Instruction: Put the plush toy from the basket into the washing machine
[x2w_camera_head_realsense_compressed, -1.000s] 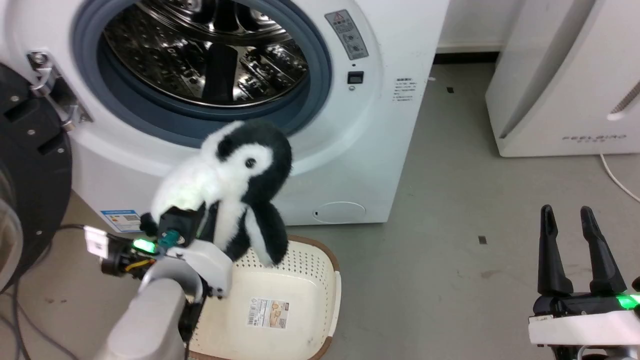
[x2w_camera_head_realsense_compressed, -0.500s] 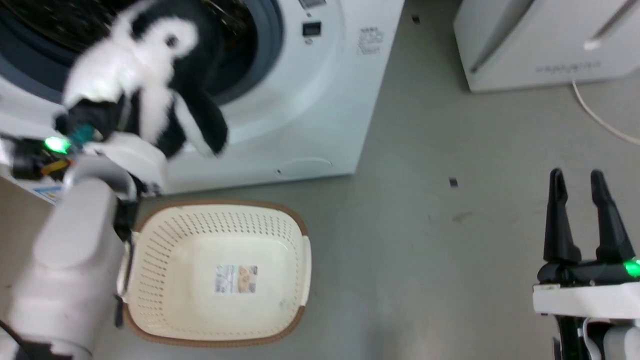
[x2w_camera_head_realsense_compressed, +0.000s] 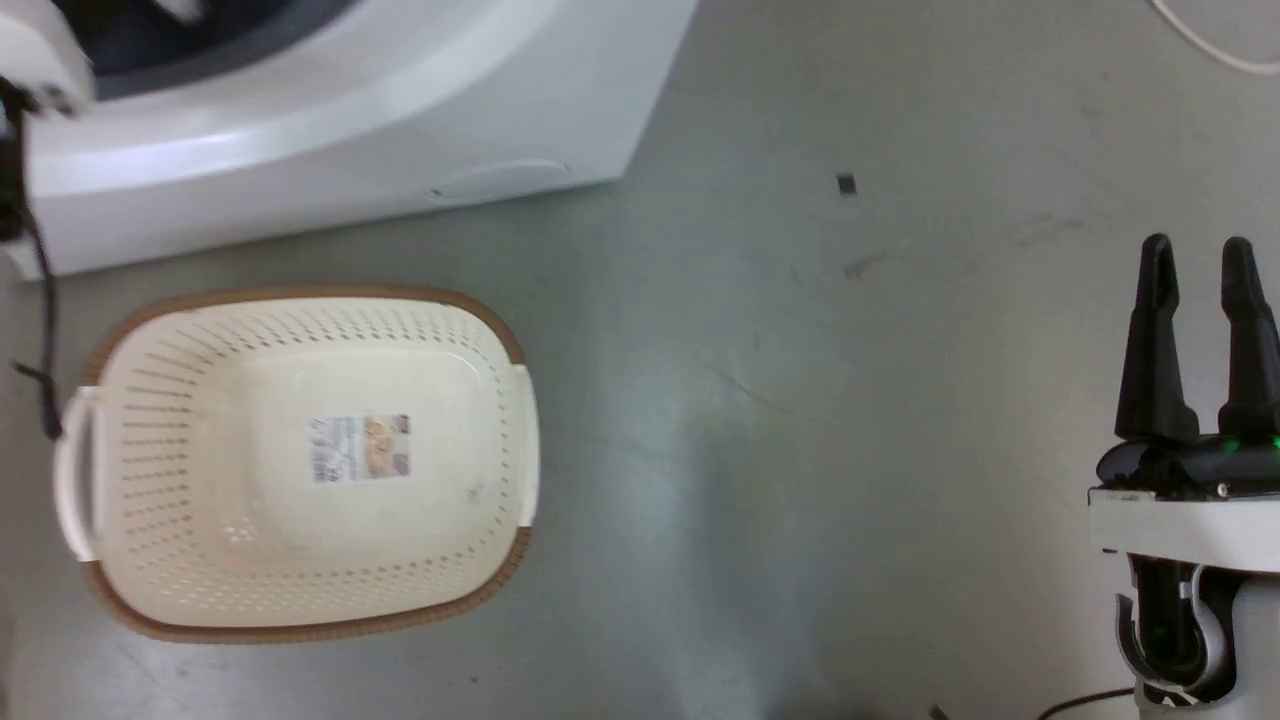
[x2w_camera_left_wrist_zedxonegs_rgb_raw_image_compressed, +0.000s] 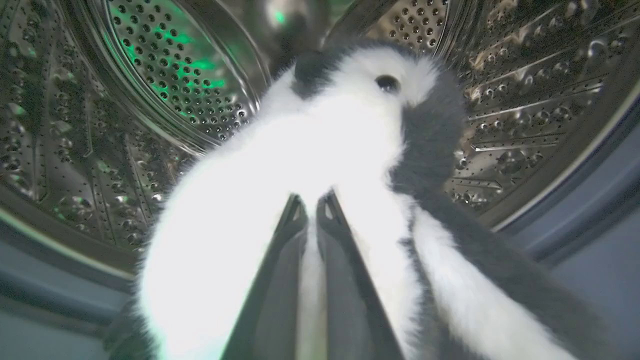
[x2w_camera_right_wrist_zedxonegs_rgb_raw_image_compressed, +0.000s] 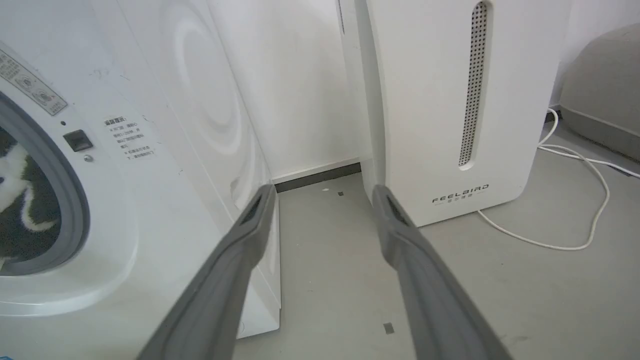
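The left pincer was clenched on the plush toy, whose long axis ran on from the fingers, head foremost, into the steel drum of the washing machine. The right pincer hung released over the floor, well apart from the toy. The basket lay empty.

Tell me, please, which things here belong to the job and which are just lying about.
Job: plush toy, held in the drum by the shut left gripper; washing machine; basket.
Lying about: FEELBIRD appliance; white cable on the floor; right gripper, open and idle.
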